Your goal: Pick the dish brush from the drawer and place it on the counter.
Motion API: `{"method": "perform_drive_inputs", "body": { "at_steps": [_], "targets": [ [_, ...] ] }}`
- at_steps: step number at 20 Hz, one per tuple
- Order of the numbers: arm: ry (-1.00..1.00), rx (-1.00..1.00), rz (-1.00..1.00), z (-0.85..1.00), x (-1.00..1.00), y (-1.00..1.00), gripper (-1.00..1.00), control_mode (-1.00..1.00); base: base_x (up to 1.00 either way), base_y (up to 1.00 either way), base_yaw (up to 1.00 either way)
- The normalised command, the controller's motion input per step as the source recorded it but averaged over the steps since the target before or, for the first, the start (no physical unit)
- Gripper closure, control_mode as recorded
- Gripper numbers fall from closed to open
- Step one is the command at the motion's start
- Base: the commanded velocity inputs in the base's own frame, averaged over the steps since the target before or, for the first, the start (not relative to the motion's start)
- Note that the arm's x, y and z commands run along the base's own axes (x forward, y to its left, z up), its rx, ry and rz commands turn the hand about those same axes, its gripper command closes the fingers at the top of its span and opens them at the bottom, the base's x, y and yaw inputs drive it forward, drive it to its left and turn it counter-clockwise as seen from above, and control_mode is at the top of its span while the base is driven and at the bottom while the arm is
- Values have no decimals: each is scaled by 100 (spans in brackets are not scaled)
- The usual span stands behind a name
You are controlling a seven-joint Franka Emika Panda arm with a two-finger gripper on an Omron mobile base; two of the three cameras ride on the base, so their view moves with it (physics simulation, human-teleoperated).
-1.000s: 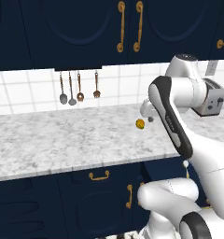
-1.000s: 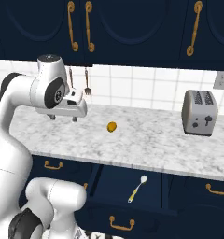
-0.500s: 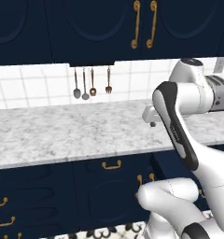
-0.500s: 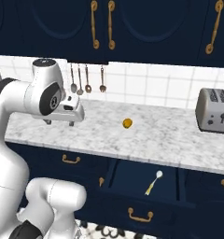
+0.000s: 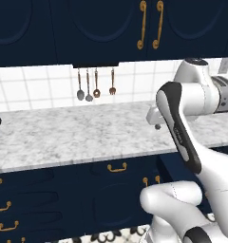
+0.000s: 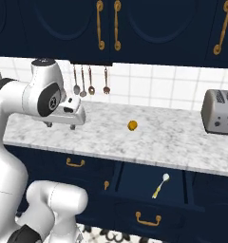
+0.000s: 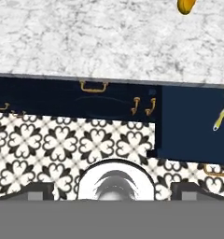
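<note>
A navy kitchen with a black-and-white patterned tile floor point(image 7: 86, 140). Below and right of the two-finger gripper point(image 6: 60, 125), the wide dark navy drawer point(image 6: 149, 190) stands pulled out, the slim dish brush point(image 6: 160, 184) with white round head lying inside, untouched. The gripper hangs over the floor in front of the marbled white-grey counter point(image 6: 173, 142); whether it is parted or closed I cannot tell. Farther right sit a small yellow-orange ball point(image 6: 132, 125) and a silver toaster point(image 6: 221, 112).

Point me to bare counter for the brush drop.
The counter lies bare between the yellow-orange ball and the toaster, just above the open drawer holding the dish brush. Left of the ball, the gripper hangs over the floor in front of the counter.
</note>
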Motion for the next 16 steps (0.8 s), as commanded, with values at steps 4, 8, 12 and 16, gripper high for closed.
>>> {"method": "perform_drive_inputs", "body": {
  "at_steps": [4,8,12,16],
  "targets": [
    [0,7,-29,0,-91,-74,-100,-100,0,0,0],
    [0,11,-38,-2,-100,-100,-100,-100,0,0,0],
    [0,9,-38,-5,-100,-100,-100,-100,0,0,0],
    [14,10,-56,-11,-60,-100,-100,-100,0,0,0]
  ]
}}
